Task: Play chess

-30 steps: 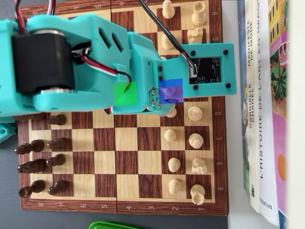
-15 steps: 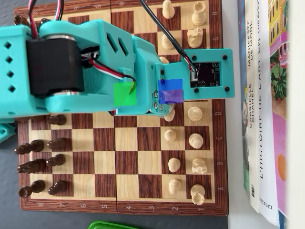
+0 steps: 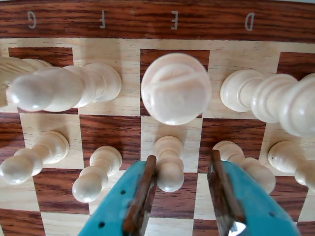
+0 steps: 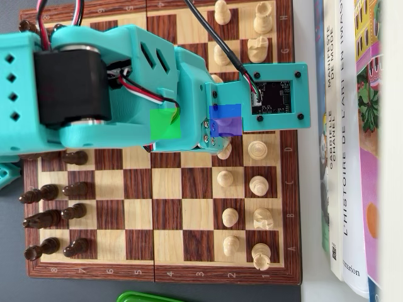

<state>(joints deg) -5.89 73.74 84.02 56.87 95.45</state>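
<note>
In the wrist view my gripper (image 3: 182,158) is open low over the wooden chessboard (image 3: 113,19), its teal fingers (image 3: 142,196) lined with brown pads. A white pawn (image 3: 170,167) in the E column stands between the jaws, its head close against the left pad, with a wide gap to the right pad. A tall white piece (image 3: 176,88) stands right behind it on the back row. In the overhead view the teal arm (image 4: 126,88) covers the gripper and this pawn.
White pawns stand on either side, one to the left (image 3: 96,172) and one to the right (image 3: 246,164). Back-row white pieces (image 3: 64,88) lean into view. Overhead, dark pieces (image 4: 47,220) line the board's left side, books (image 4: 352,126) lie to the right, and a green object (image 4: 148,297) is at the bottom.
</note>
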